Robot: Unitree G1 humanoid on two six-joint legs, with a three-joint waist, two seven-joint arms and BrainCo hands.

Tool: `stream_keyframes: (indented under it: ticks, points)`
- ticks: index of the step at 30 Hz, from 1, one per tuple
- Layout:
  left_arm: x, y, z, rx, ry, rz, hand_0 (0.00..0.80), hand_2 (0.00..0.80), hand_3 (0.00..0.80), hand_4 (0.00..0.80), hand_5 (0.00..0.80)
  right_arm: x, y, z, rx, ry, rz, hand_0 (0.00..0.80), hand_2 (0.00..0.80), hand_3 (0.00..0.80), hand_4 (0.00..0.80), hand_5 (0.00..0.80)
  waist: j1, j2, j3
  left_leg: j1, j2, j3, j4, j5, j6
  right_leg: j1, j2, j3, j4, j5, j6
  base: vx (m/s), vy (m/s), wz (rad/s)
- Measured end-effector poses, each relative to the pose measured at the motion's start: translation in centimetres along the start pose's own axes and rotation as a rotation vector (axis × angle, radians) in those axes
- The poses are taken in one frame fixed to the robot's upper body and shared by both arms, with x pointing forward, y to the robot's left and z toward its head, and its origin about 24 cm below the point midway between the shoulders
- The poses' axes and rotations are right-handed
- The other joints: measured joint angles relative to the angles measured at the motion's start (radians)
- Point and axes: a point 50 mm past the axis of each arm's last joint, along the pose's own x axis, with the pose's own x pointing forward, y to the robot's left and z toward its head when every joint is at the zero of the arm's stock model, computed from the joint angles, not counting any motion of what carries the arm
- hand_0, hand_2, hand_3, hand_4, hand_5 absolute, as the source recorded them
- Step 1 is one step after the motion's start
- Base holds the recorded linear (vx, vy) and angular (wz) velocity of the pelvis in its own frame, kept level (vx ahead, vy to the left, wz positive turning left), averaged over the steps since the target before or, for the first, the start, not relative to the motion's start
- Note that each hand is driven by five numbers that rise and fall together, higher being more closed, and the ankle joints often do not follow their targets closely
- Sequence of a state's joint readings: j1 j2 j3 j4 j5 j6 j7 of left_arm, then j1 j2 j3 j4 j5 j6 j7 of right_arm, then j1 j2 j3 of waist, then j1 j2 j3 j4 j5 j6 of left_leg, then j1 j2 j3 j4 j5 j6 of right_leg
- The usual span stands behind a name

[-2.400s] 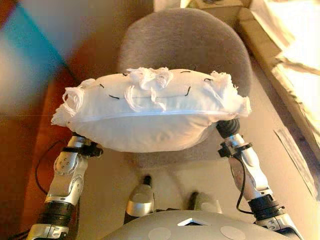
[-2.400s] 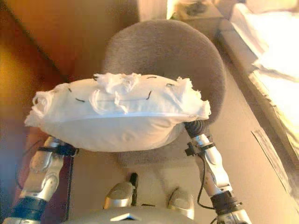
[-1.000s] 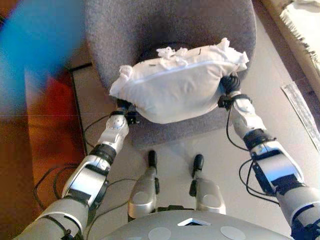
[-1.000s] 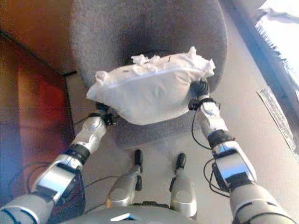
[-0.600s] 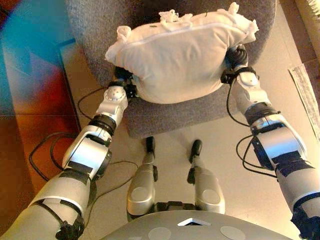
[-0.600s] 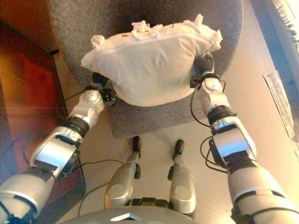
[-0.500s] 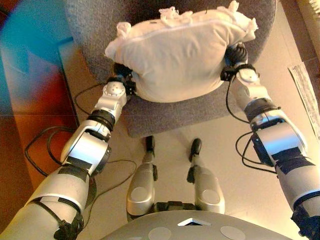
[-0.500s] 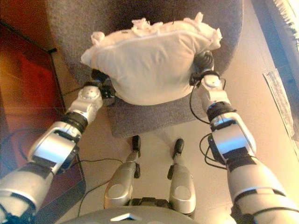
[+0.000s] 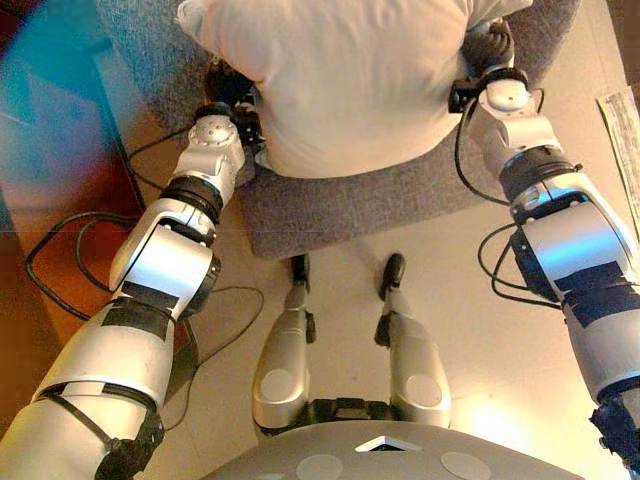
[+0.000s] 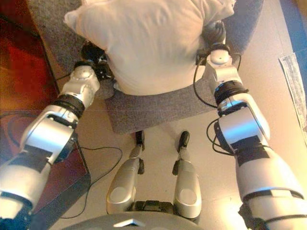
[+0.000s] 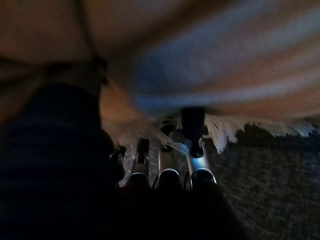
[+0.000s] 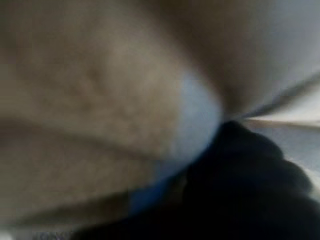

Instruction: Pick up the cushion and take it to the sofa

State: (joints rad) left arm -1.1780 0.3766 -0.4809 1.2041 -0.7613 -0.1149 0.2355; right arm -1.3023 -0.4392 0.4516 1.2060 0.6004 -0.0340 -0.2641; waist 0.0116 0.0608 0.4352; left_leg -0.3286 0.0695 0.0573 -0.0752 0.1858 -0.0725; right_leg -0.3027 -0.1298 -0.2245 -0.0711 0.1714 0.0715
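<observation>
The white cushion (image 9: 350, 70) with fringed edges is held between my two hands over the grey sofa seat (image 9: 350, 205), and its lower side is close to or on the fabric. My left hand (image 9: 225, 90) is against the cushion's left side. In the left wrist view its fingers (image 11: 192, 150) lie straight under the cushion (image 11: 200, 55), by the fringe. My right hand (image 9: 490, 45) is pressed against the cushion's right side. In the right wrist view only its dark cover (image 12: 250, 190) and the cushion (image 12: 90, 100) show.
The sofa's front edge (image 10: 163, 117) is just beyond my feet. A dark red-brown surface (image 9: 40, 200) lies to the left of the sofa. A pale mat edge (image 9: 625, 110) lies on the beige floor at the far right.
The view has tilted down and closed in on the sofa. The cushion, carried high at first, has come down and forward over the grey seat between both hands.
</observation>
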Motion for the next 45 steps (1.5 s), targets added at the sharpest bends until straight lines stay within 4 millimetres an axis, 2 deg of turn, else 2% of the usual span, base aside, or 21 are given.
stream_keyframes:
  ticks: [7, 12, 19, 23, 26, 28, 32, 36, 41, 45]
  points:
    - [0.1, 0.8, 0.3, 0.0, -0.004, 0.041, 0.0, 0.0, 0.0, 0.0, 0.0, 0.2, -0.8, 0.8, -0.036, -0.009, -0.031, 0.0, 0.0, 0.0, 0.0, 0.0, -0.001, 0.0, 0.0, -0.004, 0.0, 0.021, 0.0, 0.001, 0.001, -0.022, -0.002, 0.018, 0.015, 0.0, 0.001, 0.013, 0.033, -0.08]
    - [0.2, 1.6, 0.8, 0.003, -0.026, 0.09, 0.0, 0.0, 0.0, 0.0, 0.0, 0.4, -1.9, 1.1, -0.044, -0.018, -0.053, 0.0, 0.0, 0.0, 0.0, 0.0, -0.001, 0.001, 0.001, -0.017, 0.0, 0.023, 0.0, 0.002, 0.003, -0.039, -0.003, 0.02, 0.021, 0.0, 0.001, 0.004, 0.005, -0.01]
    - [0.1, 2.2, 1.3, -0.031, -0.073, 0.19, 0.0, 0.0, 0.0, 0.0, 0.0, 0.4, -2.2, 1.6, -0.038, -0.045, -0.072, 0.0, 0.0, 0.0, 0.0, 0.0, 0.001, 0.006, 0.003, -0.019, -0.006, 0.023, 0.0, 0.004, 0.006, -0.044, -0.01, 0.017, 0.029, -0.002, 0.004, 0.0, 0.0, 0.0]
    - [0.1, 1.7, 2.2, -0.05, -0.116, 0.173, 0.0, 0.0, 0.0, 0.0, 0.0, 0.5, -3.1, 2.0, -0.04, -0.07, -0.097, 0.0, 0.0, 0.0, 0.0, 0.0, 0.004, 0.008, 0.004, -0.021, -0.008, 0.022, 0.0, 0.007, 0.009, -0.046, -0.014, 0.013, 0.038, -0.005, 0.007, -0.009, -0.009, 0.04]
    - [0.0, 2.1, 2.7, -0.067, -0.155, 0.168, 0.0, 0.0, 0.0, 0.0, 0.0, 0.5, -3.6, 2.4, -0.037, -0.093, -0.107, 0.0, 0.0, 0.0, 0.0, 0.0, 0.003, 0.01, 0.005, -0.022, -0.011, 0.022, 0.0, 0.008, 0.01, -0.05, -0.017, 0.013, 0.045, -0.007, 0.008, 0.0, 0.0, 0.0]
    - [-0.3, 2.7, 3.1, -0.117, -0.189, 0.17, 0.0, 0.0, 0.0, 0.0, 0.0, 0.5, -4.3, 2.9, -0.039, -0.119, -0.114, 0.0, 0.0, 0.0, 0.0, 0.0, 0.004, 0.018, 0.009, -0.022, -0.012, 0.022, 0.0, 0.009, 0.012, -0.049, -0.019, 0.01, 0.045, -0.007, 0.009, 0.005, 0.002, 0.02]
    - [-0.9, 5.1, 3.1, -0.219, -0.235, 0.242, 0.0, 0.0, 0.0, 0.0, 0.0, 0.4, -6.0, 4.3, -0.022, -0.175, -0.15, 0.0, 0.0, 0.0, 0.0, 0.0, 0.007, 0.035, 0.018, -0.02, -0.014, 0.018, 0.003, 0.01, 0.013, -0.043, -0.021, 0.005, 0.046, -0.007, 0.009, 0.002, -0.011, 0.03]
    - [-1.2, 5.9, 3.6, -0.237, -0.267, 0.291, 0.0, 0.0, 0.0, 0.0, 0.0, 0.1, -7.5, 4.7, 0.014, -0.221, -0.176, 0.0, 0.0, 0.0, 0.0, 0.0, 0.009, 0.036, 0.018, -0.02, -0.014, 0.008, 0.017, 0.01, 0.013, -0.032, -0.021, -0.006, 0.049, -0.008, 0.008, -0.02, -0.027, 0.08]
    - [-1.5, 8.2, 3.6, -0.249, -0.281, 0.357, 0.0, 0.0, 0.0, 0.0, 0.0, -0.1, -8.2, 3.9, 0.012, -0.223, -0.181, 0.0, 0.0, 0.0, 0.0, 0.0, 0.007, 0.038, 0.017, -0.02, -0.016, -0.005, 0.026, 0.01, 0.013, -0.038, -0.029, -0.01, 0.081, -0.025, 0.014, -0.018, 0.006, 0.06]
    - [-2.5, 10.9, 1.8, -0.262, -0.267, 0.427, 0.0, 0.0, 0.0, 0.0, 0.0, -0.6, -8.8, 3.4, 0.035, -0.245, -0.177, 0.0, 0.0, 0.0, 0.0, 0.0, 0.009, 0.04, 0.016, -0.024, -0.023, -0.006, 0.027, 0.011, 0.014, -0.052, -0.039, -0.011, 0.108, -0.036, 0.017, -0.001, -0.003, 0.04]
